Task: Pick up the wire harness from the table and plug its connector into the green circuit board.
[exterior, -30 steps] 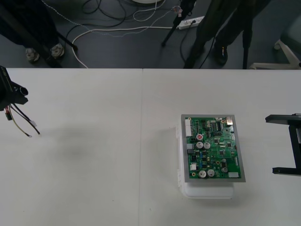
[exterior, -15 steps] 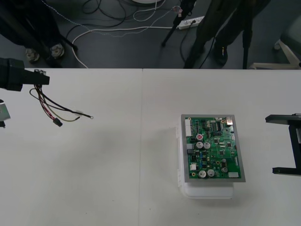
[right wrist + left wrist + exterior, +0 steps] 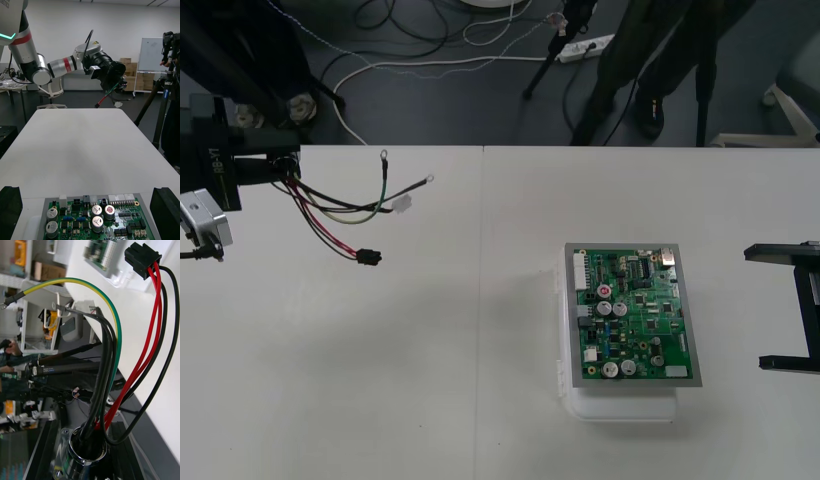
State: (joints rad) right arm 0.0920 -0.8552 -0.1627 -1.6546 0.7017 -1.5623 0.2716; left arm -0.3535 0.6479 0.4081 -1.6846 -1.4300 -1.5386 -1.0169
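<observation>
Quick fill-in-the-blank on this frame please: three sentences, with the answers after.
The left tool grips the harness by its metal ____ end. The black plug hangs free, far from the ____ circuit board. The right tool stands right of the board with its fingers ____.
Missing: socket, green, open.

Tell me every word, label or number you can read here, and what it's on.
None reads clearly.
Left gripper, holding the wire harness: pale lettering on its black body, too blurred to read.
Green circuit board: white markings, too small to read.
</observation>
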